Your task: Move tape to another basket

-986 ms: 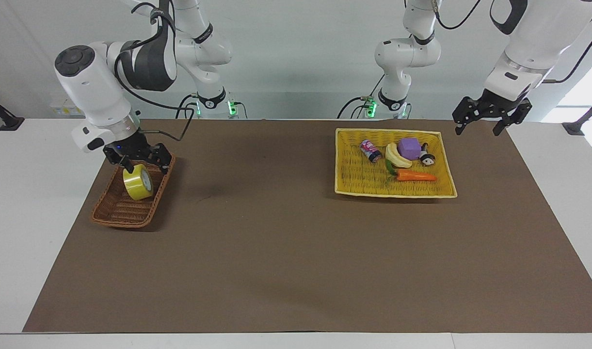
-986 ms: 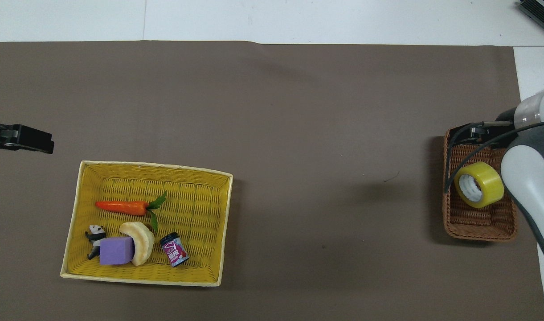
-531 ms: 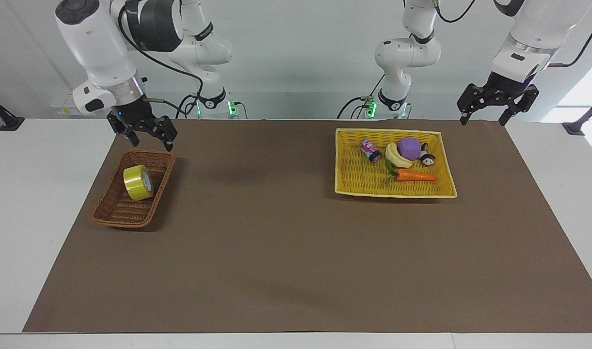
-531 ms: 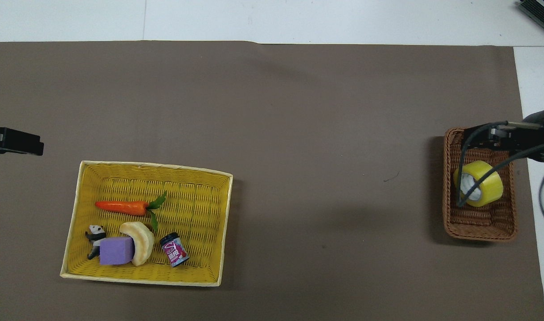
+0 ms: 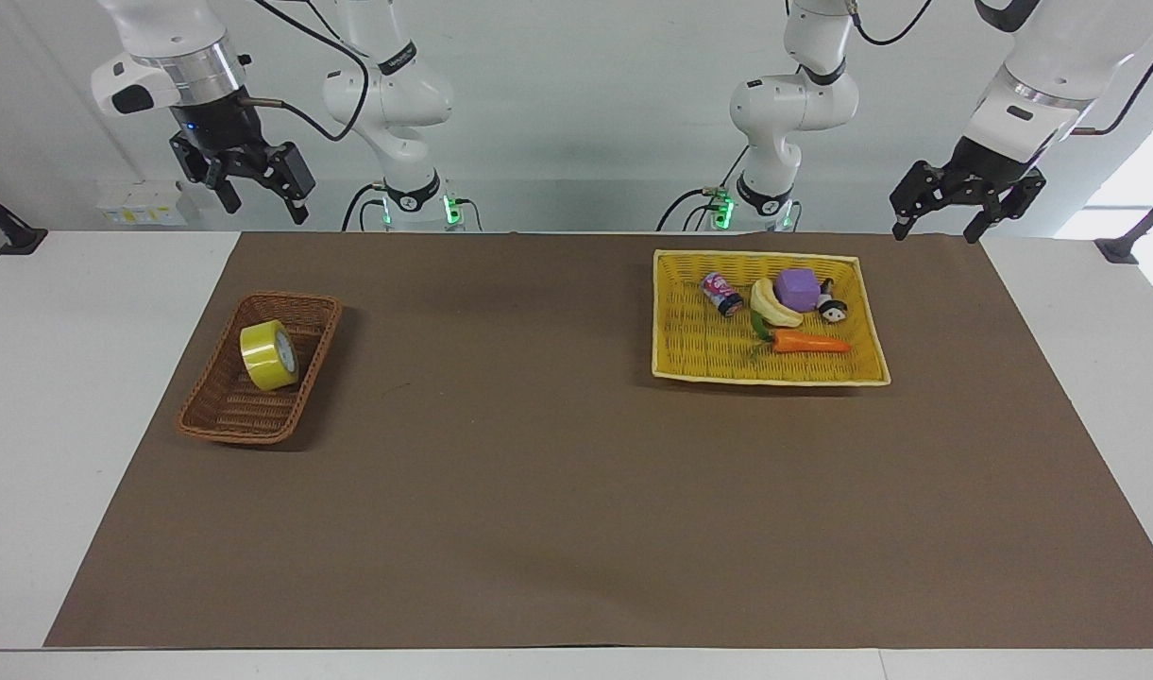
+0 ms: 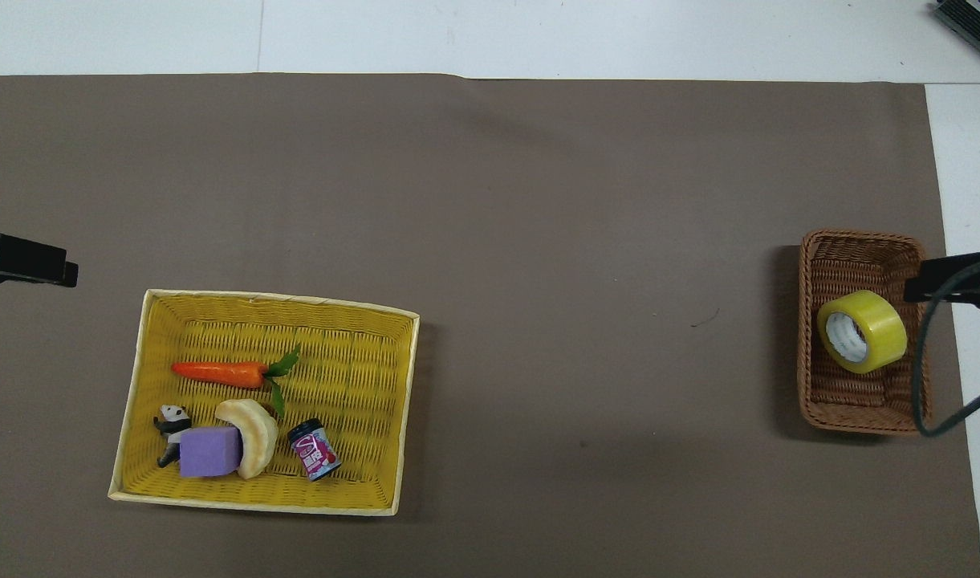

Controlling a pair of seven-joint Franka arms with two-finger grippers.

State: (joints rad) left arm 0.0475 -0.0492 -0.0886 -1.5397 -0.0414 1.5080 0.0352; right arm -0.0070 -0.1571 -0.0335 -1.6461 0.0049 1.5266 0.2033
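While tape [image 5: 268,354] sits in basket [image 5: 219,416] — both end effectors hang raised, empty.

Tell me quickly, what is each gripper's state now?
Left gripper: open, holding nothing.
Right gripper: open, holding nothing.
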